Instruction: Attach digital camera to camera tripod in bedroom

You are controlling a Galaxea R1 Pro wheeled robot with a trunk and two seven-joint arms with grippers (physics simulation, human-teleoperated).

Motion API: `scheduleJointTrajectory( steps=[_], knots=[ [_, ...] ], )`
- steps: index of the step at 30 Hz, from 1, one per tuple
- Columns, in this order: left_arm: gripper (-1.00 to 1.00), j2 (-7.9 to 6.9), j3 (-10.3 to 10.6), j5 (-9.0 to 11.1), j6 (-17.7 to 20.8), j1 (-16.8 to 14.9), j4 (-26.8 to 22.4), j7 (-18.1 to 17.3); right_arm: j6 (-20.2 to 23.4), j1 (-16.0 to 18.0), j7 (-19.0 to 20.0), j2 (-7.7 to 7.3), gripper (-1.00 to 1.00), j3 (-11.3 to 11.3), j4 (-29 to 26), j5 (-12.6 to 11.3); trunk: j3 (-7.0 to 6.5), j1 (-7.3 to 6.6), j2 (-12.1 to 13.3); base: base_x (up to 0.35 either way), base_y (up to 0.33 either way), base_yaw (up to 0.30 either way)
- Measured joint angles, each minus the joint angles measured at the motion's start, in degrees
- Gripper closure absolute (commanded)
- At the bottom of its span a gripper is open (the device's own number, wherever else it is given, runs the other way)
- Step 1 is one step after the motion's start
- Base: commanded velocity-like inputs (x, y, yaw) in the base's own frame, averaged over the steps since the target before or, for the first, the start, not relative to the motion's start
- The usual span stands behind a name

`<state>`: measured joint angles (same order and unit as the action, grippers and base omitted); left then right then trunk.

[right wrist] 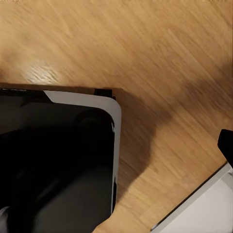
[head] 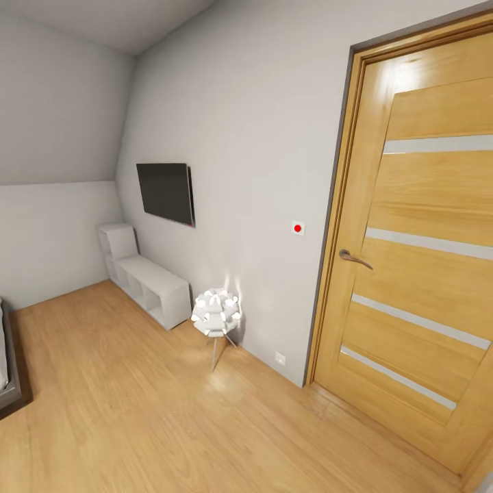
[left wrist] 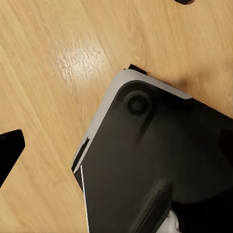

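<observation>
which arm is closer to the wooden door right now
right, likely. the door stands at the head view's right, the robot's right side. both wrist views look down at the wood floor beside the robot's base, so both arms hang low, the left on the far side.

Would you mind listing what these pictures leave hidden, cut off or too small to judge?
- Bed: head view, cut off by the left edge.
- Door: head view, cut off at the right edge.
- Wall socket: head view, too small to read.
- Floor under the robot's base: both wrist views, hidden by the dark base.
- Both grippers' state: wrist views, cannot tell.
</observation>
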<state>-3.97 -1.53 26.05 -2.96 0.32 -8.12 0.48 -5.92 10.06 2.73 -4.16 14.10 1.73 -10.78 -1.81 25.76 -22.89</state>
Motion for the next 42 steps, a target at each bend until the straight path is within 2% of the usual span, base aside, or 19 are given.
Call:
scheduleJointTrajectory(
  steps=[5,9,10,11,12,17,20,24,25,27,29,30,32,34,35,38,42],
  knots=[
    [-1.0,-0.22,0.2,-0.2,0.4,0.0,-1.2,0.1,0.0,0.0,0.1,-0.07,-1.0,0.6,-0.1,0.6,0.0,0.0,0.0,0.0,0.0,0.0],
    [-1.0,-1.75,0.3,-0.5,3.2,-0.3,-7.0,0.1,1.0,-0.2,0.0,-0.33,-1.0,0.7,-2.2,0.7,-0.02,0.0,0.0,0.0,0.0,0.0],
    [-1.0,-2.35,0.3,-0.6,5.4,-0.4,-9.2,0.1,1.9,-0.1,-0.1,-0.38,-1.0,0.5,-3.8,0.6,-0.03,0.0,0.0,0.0,0.0,0.0],
    [-1.0,-2.36,0.3,-0.6,5.5,-0.3,-9.3,0.1,1.9,-0.1,-0.1,-0.39,-1.0,0.5,-3.9,0.5,-0.01,0.0,0.0,0.0,0.0,0.0],
    [-1.0,-2.91,0.3,-0.7,8.4,-0.4,-11.6,0.1,3.3,0.1,-0.2,-0.4,-1.0,0.4,-5.8,0.4,-0.03,0.0,0.0,0.0,0.0,0.0],
    [-1.0,-3.83,0.3,-0.9,17.6,-2.0,-18.4,0.2,8.9,2.3,-1.4,-0.4,-1.0,0.1,-12.0,0.2,-0.03,0.0,0.0,0.0,0.0,0.0],
    [-1.0,-4.06,0.3,-1.1,22.9,-4.4,-22.7,0.2,13.2,4.5,-2.9,-0.21,-1.0,-0.1,-16.4,-0.1,-0.04,0.0,0.0,0.0,0.0,0.0],
    [-1.0,-4.21,0.2,-1.3,28.9,-9.2,-27.0,0.7,18.2,7.6,-5.1,0.05,-1.0,-1.2,-21.7,-1.0,-0.04,0.0,0.0,0.0,0.0,0.0],
    [-1.0,-4.14,0.2,-1.4,31.3,-11.9,-28.1,1.2,20.0,9.1,-6.1,0.15,-1.0,-2.0,-23.9,-1.5,-0.04,0.0,0.0,0.0,0.0,0.0],
    [-1.0,-3.97,0.2,-1.5,33.4,-15.6,-28.8,1.9,21.4,10.8,-7.0,0.22,-1.0,-2.8,-25.9,-1.9,-0.04,0.0,0.0,0.0,0.0,0.0],
    [-1.0,-3.63,0.3,-1.4,34.9,-18.9,-29.1,2.7,22.4,12.7,-7.9,0.26,-1.0,-3.3,-27.5,-2.2,-0.05,0.0,0.0,0.0,0.0,0.0],
    [-1.0,-3.03,0.4,-1.4,35.8,-21.8,-29.0,3.5,23.3,14.4,-8.5,0.28,-1.0,-3.6,-28.5,-2.4,-0.05,0.0,0.0,0.0,0.0,0.0],
    [-1.0,-2.13,0.4,-1.5,36.4,-24.5,-28.7,4.4,24.1,16.4,-8.9,0.33,-1.0,-3.9,-29.1,-2.7,-0.04,0.0,0.0,0.0,0.0,0.0],
    [-1.0,-0.99,0.5,-1.6,36.6,-26.5,-28.2,5.0,24.8,18.4,-9.1,0.37,-1.0,-4.0,-29.4,-3.0,-0.04,0.0,0.0,0.0,0.0,0.0],
    [-1.0,0.24,0.6,-1.6,36.6,-28.0,-28.0,5.5,25.5,20.3,-9.3,0.45,-1.0,-4.1,-29.6,-3.3,-0.05,0.0,0.0,0.0,0.0,0.0],
    [-1.0,2.15,0.6,-1.7,36.7,-29.5,-28.4,6.0,27.0,22.7,-9.2,0.51,-1.0,-4.2,-30.0,-3.6,-0.03,0.0,0.0,0.0,0.0,0.0],
    [-1.0,4.23,0.7,-2.0,36.7,-30.4,-29.5,6.3,29.0,24.2,-8.7,0.58,-1.0,-4.2,-31.3,-3.8,-0.03,-0.01,0.0,0.0,0.0,0.0]
  ],
)
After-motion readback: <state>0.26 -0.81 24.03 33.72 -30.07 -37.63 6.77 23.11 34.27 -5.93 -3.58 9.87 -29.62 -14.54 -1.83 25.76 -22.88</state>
